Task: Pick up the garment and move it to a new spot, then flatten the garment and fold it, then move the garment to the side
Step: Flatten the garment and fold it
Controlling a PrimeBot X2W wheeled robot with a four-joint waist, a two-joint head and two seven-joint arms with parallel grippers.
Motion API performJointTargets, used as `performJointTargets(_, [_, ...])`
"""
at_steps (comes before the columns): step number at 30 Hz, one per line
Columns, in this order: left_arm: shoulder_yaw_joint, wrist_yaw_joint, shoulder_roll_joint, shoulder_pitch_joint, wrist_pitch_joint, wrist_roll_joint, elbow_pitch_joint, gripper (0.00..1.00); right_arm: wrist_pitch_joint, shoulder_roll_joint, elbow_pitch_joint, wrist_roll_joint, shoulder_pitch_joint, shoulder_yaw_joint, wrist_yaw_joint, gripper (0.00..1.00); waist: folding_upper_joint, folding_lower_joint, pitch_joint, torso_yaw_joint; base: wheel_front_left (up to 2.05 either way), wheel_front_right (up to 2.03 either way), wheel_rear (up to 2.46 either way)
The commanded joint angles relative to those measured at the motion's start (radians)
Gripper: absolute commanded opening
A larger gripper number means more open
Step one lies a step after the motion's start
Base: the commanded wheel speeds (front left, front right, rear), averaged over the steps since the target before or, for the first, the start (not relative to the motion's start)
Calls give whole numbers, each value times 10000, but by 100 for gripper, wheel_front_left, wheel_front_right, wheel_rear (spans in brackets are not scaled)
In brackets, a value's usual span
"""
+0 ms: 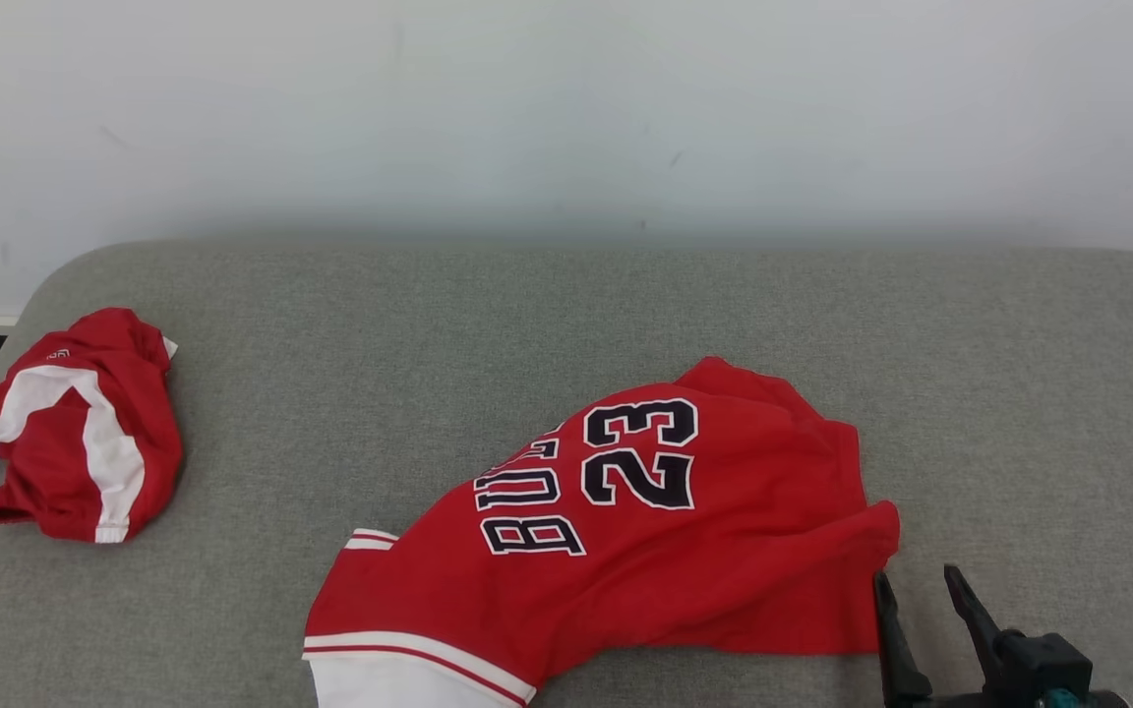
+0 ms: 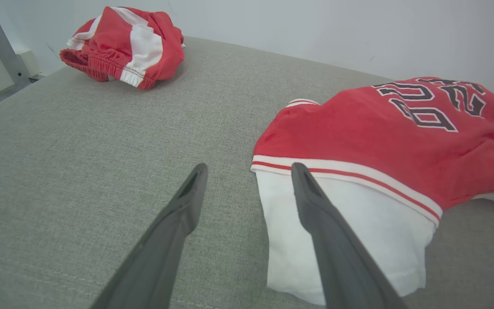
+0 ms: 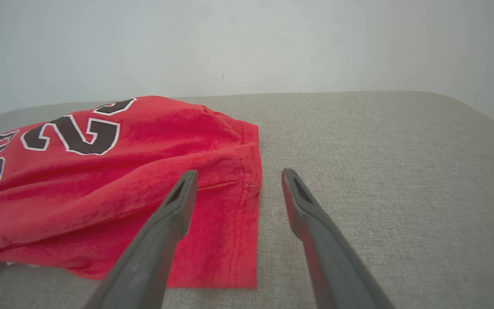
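Head cam first: red jersey [image 1: 685, 551] w/ "23" and dark lettering lies rumpled on the grey pad [image 1: 527, 315], near-centre of the pad and running to its near edge, white trim at the pad's near side. A red-and-white bundle [image 1: 75, 433] sits at the pad's left end, well apart from the jersey. Right gripper [image 1: 916, 572] hovers low at the pad's near right, fingers spread, tips just beside the jersey's right hem, nothing between them. Over to left wrist cam: left gripper [image 2: 249, 166] has its fingers wide apart above the pad [image 2: 79, 150], empty; one finger crosses the jersey's [image 2: 380, 133] white panel, the other is over bare pad. Bundle [image 2: 122, 38] at the pad's far corner, elastic edge showing. Right wrist cam now: right gripper [image 3: 239, 171] is spread and gripping nothing, one finger over the jersey's [image 3: 122, 171] red hem corner, the other over bare pad [image 3: 380, 171]. Can't tell if the fingers touch cloth.
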Motion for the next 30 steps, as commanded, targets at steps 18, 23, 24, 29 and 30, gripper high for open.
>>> performJointTargets(18, [-524, 17, -38, -645, -36, -46, -133, 100, -6, -1518, 3773, 719, -2445, 1398, -22, 100, 0, 0, 530, 636, 0, 0, 0])
performJointTargets(23, [-548, 111, -39, -545, -36, -144, -151, 100, -4, -1622, 3880, 921, -2640, 1723, -22, 0, 0, 0, 476, 623, 0, 0, 0])
performJointTargets(24, [-578, 136, -40, -477, -36, -181, -138, 100, -5, -1648, 3774, 955, -2595, 1770, -22, 0, 0, 0, 429, 566, 0, 0, 0])
performJointTargets(29, [-726, 218, -37, -307, -36, -257, -22, 100, -5, -1685, 3048, 1064, -2016, 1900, -22, 0, 0, 0, 127, 230, 0, 0, 0])
performJointTargets(30, [-749, 222, -38, -298, -35, -270, -6, 100, -5, -1690, 2823, 1077, -1881, 1917, -22, 0, 0, 0, 58, 172, 0, 0, 0])
